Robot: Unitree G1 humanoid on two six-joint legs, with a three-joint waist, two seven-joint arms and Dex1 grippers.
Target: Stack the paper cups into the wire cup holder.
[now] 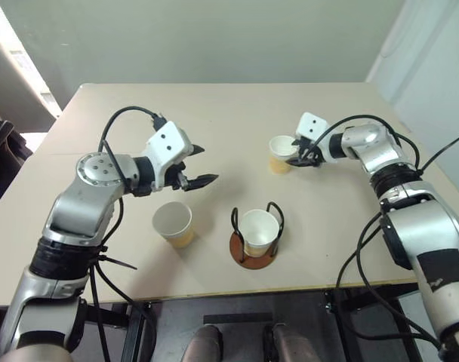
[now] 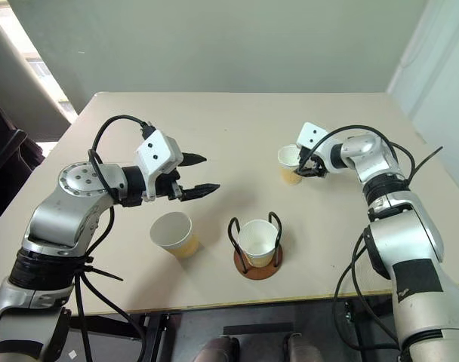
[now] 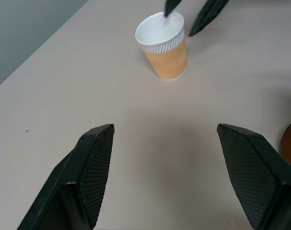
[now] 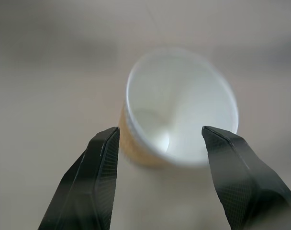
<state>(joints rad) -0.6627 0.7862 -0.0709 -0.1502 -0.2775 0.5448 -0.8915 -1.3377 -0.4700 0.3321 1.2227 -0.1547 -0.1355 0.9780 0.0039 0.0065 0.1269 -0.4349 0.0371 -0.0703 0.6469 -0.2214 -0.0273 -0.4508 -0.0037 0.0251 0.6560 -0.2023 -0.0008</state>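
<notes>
Nearest the camera, at lower centre of the head view, stands the wire cup holder (image 1: 255,245), its reddish-brown disc close to the table's front edge, with one paper cup (image 1: 258,231) sitting upright inside the black hoops. Just to its left, apart from it, a second cup (image 1: 174,223) stands upright on the beige table (image 1: 229,113). Above that cup and a little to its right hovers the left gripper (image 1: 196,166), its two black fingers spread wide with nothing between them, pointing toward the middle of the frame. Further back, right of centre, the third cup (image 1: 281,154) stands upright. The right gripper (image 1: 301,154) is at this cup; its fingers are partly open and straddle the rim, one on either side. Whether they actually touch the cup I cannot tell.
</notes>
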